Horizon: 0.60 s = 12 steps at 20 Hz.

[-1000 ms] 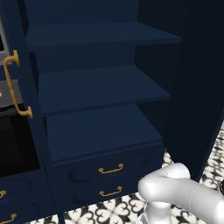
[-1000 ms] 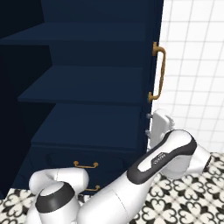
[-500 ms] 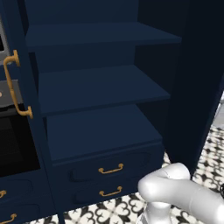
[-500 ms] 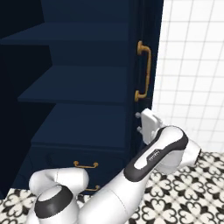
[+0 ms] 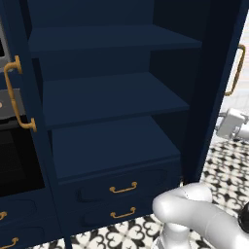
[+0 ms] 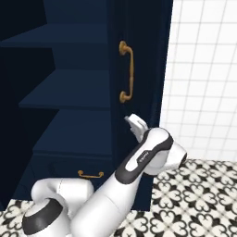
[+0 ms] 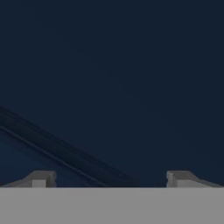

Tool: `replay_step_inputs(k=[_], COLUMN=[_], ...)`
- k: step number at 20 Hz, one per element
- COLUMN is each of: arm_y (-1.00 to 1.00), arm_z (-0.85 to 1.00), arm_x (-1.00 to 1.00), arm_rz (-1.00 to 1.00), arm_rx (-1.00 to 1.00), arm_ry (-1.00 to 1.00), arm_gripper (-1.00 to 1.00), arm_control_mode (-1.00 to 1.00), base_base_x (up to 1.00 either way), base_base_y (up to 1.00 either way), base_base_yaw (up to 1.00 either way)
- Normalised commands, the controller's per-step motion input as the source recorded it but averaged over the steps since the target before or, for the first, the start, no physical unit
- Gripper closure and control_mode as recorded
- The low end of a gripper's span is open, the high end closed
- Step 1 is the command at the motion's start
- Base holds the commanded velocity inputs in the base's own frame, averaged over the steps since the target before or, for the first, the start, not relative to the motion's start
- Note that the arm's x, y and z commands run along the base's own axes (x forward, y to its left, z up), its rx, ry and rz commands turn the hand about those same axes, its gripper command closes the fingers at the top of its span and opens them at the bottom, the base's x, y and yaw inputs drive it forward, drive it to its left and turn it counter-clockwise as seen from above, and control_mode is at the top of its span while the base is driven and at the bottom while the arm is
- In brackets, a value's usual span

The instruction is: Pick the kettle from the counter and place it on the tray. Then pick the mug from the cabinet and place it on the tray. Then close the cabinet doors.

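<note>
Cabinet shelves and drawer fronts: navy, matt painted finish, smooth, no grain visible. Right cabinet door same matt navy paint, with a shallow moulded panel line. Door handle and drawer pulls: brass-coloured metal, satin sheen. Far wall: white square tiles, smooth. Floor: black-and-white patterned tile, smooth.
</note>
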Motion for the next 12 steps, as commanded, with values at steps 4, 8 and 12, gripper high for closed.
replay_step_inputs(k=[4, 8, 12], arm_y=[0.71, 0.67, 0.59], arm_z=[-0.08, -0.04, -0.03], arm_x=[0.47, 0.44, 0.51], arm_rz=[-0.21, -0.19, -0.14], arm_rx=[0.00, 0.00, 0.00], arm_ry=[-0.10, -0.08, -0.03], arm_gripper=[-1.00, -1.00, -1.00], arm_control_mode=[-1.00, -1.00, -1.00], base_base_x=[0.00, 0.00, 0.00], base_base_y=[0.00, 0.00, 0.00], base_base_yaw=[0.00, 0.00, 0.00])
